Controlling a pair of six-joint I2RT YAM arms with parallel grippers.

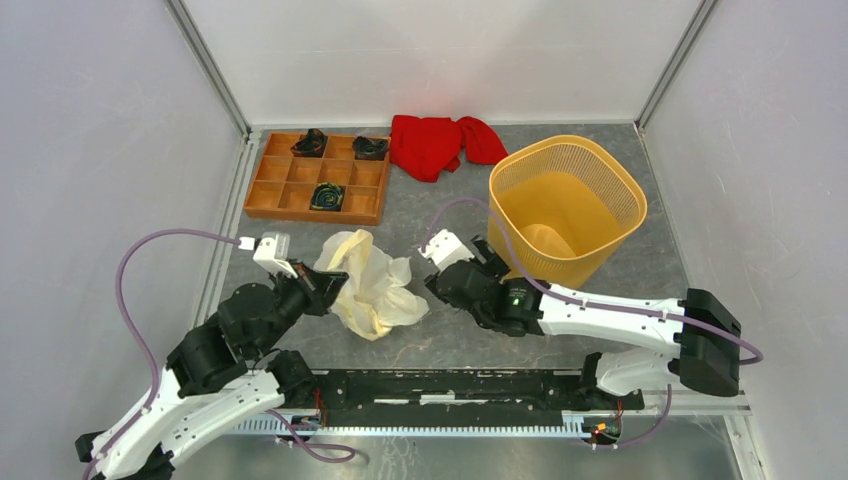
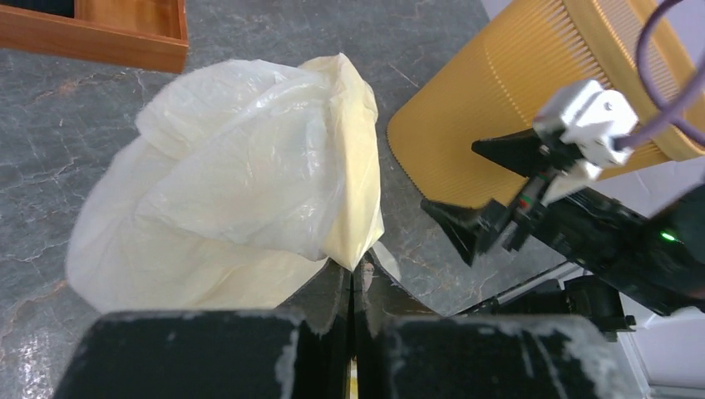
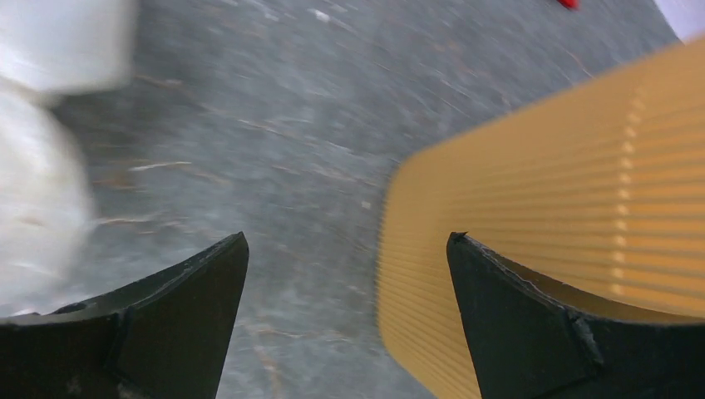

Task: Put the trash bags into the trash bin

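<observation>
Left wrist and top external views show left gripper (image 2: 353,278) pinching crinkly trash bag (image 2: 233,166). Right gripper (image 3: 347,241) wide; ribbed orange trash bin (image 3: 549,174) adjacent.

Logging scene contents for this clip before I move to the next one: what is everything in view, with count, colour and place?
trash bag: one, translucent cream-white, hanging from the left hand left of centre
trash bin: one, yellow-orange mesh, upright at right rear, nothing visible inside
wooden tray: one, brown, compartmented, at left rear
dark small items: three, black, each in its own tray compartment
red cloth: one, red, bunched at the rear between tray and bin
table: one, grey marbled, under everything
left hand: one, black, shut on an edge of the trash bag
right hand: one, black, open and empty, low beside the bin's near wall
</observation>
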